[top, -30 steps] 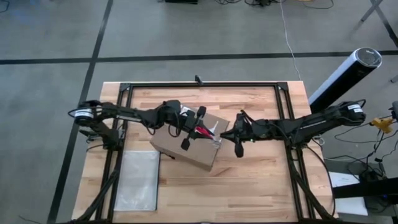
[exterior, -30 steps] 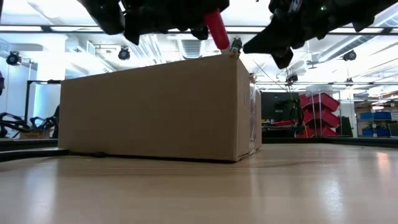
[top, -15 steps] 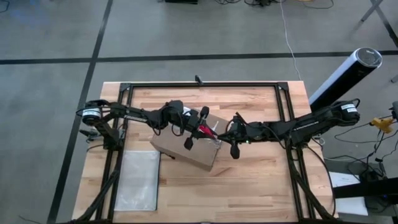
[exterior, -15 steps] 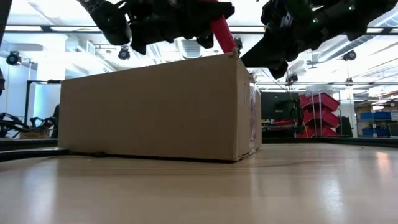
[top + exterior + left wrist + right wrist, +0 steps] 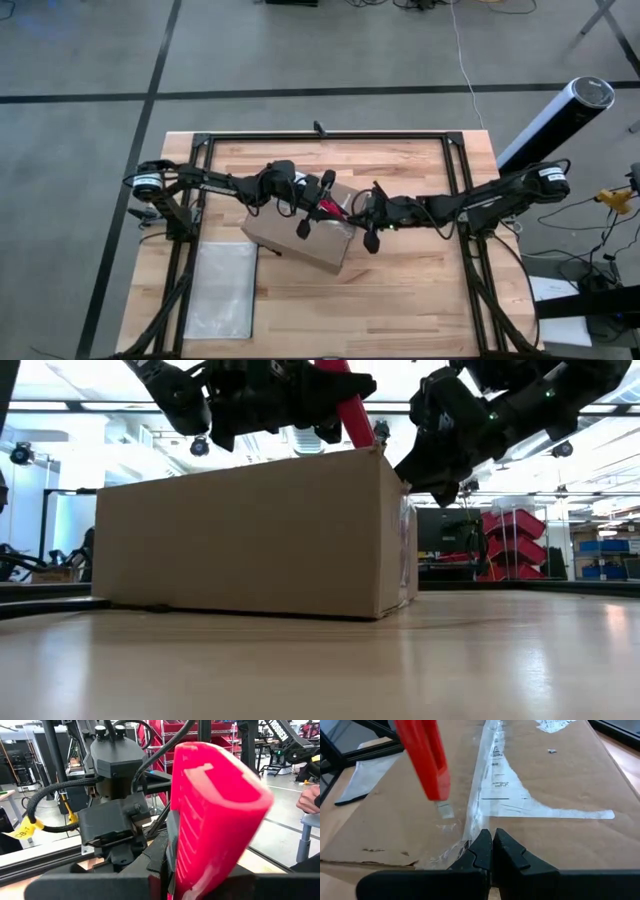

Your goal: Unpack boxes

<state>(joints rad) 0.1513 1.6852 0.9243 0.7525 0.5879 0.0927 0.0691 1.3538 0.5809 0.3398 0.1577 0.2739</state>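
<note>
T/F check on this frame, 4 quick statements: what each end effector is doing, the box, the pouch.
1. The left end effector holds a red knife. True.
2. The right end effector is wide open. False: its fingers are shut, tips at the taped seam.
3. The box flaps stand open. False: the top lies flat, tape still along the seam.
4. A flat pouch lies on the table, beside the box. True.

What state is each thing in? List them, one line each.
cardboard box: flaps closed, top seam taped.
red utility knife: blade out, tip at the tape seam.
left gripper: shut on the knife.
right gripper: shut, empty, over the box's edge.
zip pouch: flat on the table.
</note>
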